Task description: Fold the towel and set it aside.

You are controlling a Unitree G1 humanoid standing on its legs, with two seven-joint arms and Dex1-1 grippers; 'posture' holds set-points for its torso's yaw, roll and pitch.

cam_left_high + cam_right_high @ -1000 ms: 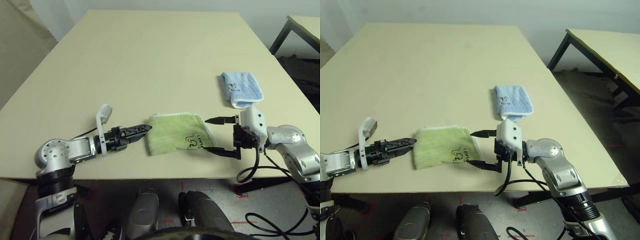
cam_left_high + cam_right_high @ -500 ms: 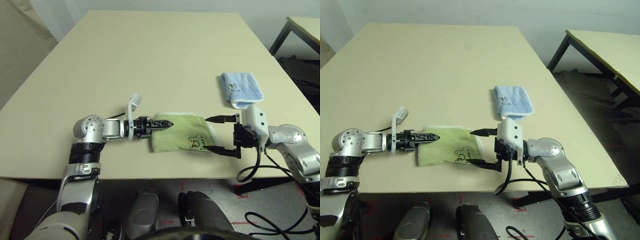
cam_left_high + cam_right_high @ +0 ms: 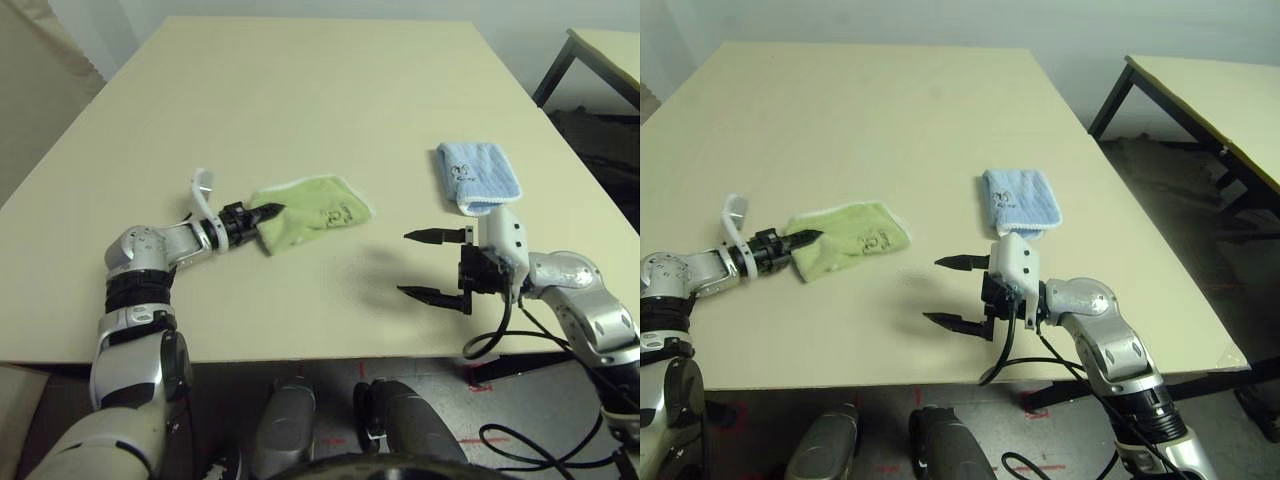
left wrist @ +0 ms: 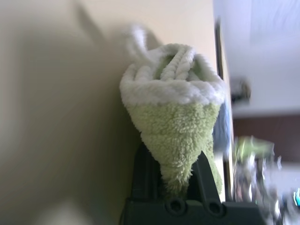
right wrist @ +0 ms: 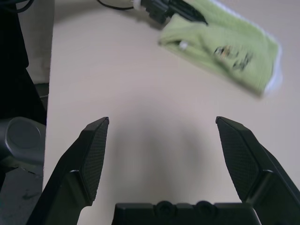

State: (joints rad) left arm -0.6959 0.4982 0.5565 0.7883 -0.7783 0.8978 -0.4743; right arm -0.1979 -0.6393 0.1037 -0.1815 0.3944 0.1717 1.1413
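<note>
The towel point(image 3: 318, 210), light yellow-green with white edging and a small dark drawing, lies folded and bunched on the table left of centre. My left gripper point(image 3: 268, 212) is shut on its left end. In the left wrist view the towel point(image 4: 173, 117) is pinched between the black fingers point(image 4: 142, 174), with its white edging bunched in front. My right gripper point(image 3: 405, 264) hovers open above bare tabletop to the right of the towel, apart from it and holding nothing. The right wrist view has the towel point(image 5: 225, 51) and the left gripper point(image 5: 185, 14) beyond the open right gripper point(image 5: 161, 122).
A smaller light blue towel point(image 3: 480, 178) lies folded at the right, just beyond the right gripper. The pale wooden table point(image 3: 300, 90) stretches bare to the back and left. A second table point(image 3: 1210, 100) stands off to the right across a gap.
The left gripper reached the towel's left end, shut on it and pulled it left and farther back. The towel now lies away from the right gripper, which stayed open.
</note>
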